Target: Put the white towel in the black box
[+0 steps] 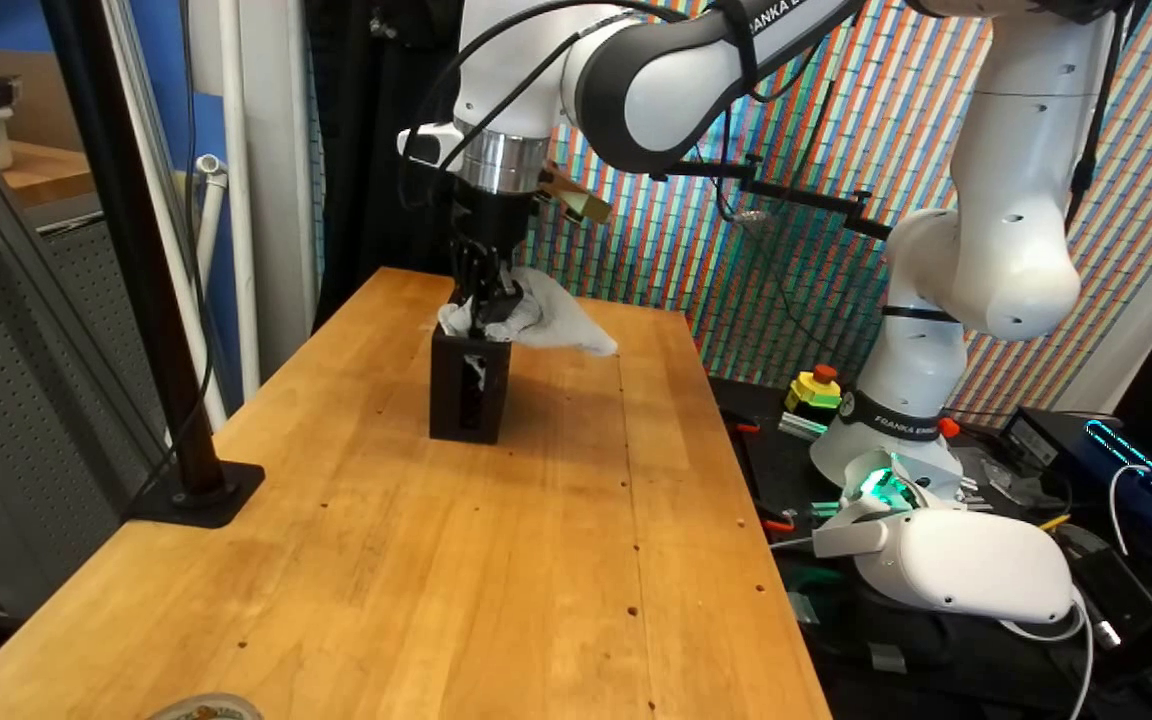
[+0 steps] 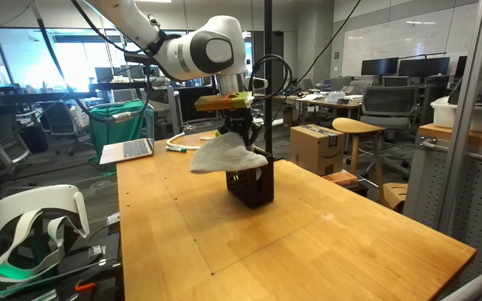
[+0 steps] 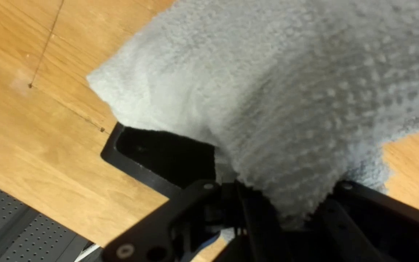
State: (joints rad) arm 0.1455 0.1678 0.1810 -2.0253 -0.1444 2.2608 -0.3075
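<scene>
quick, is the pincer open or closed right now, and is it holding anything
Pincer: closed, holding the bunched white towel at the top of the black box.

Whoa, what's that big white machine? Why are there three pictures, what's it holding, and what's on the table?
That's a robot arm. At its end is a gripper, which works a bit like your hand.

Two pictures come from cameras outside the robot, looking from different places. The close-up comes from a camera on its wrist, so the towel looks huge there.

The gripper is holding that towel, bunched up, at the open top of a box. A big piece hangs outside, and a pale bit shows through the side of the box.

The box stands on a wooden table. In an exterior view, what looks like a marker lies farther along it.
</scene>
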